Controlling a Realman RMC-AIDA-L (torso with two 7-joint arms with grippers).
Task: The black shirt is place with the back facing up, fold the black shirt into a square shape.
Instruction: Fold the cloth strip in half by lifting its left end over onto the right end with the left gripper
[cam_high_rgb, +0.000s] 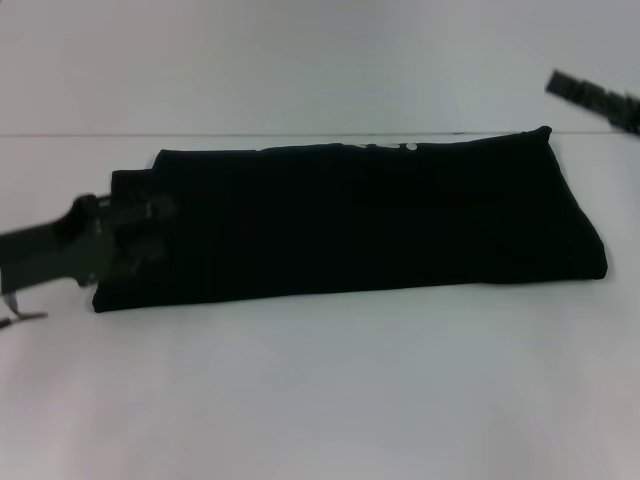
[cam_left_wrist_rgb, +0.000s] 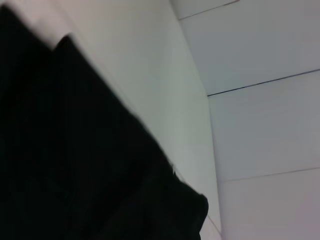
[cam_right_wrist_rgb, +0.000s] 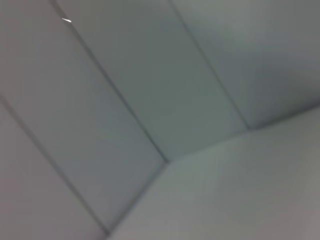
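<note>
The black shirt (cam_high_rgb: 360, 220) lies on the white table (cam_high_rgb: 320, 390), folded into a long band that runs from left to right. My left gripper (cam_high_rgb: 150, 225) lies over the shirt's left end, raised above the fabric. The left wrist view shows the shirt (cam_left_wrist_rgb: 75, 160) close up, filling its lower part. My right arm (cam_high_rgb: 595, 98) is raised at the far right, above and behind the shirt's right end; its gripper is in view. The right wrist view shows only the wall and table.
The white table runs wide in front of the shirt. A pale wall (cam_high_rgb: 300, 60) stands right behind the table's back edge. A small metal piece (cam_high_rgb: 22, 320) hangs from the left arm at the left edge.
</note>
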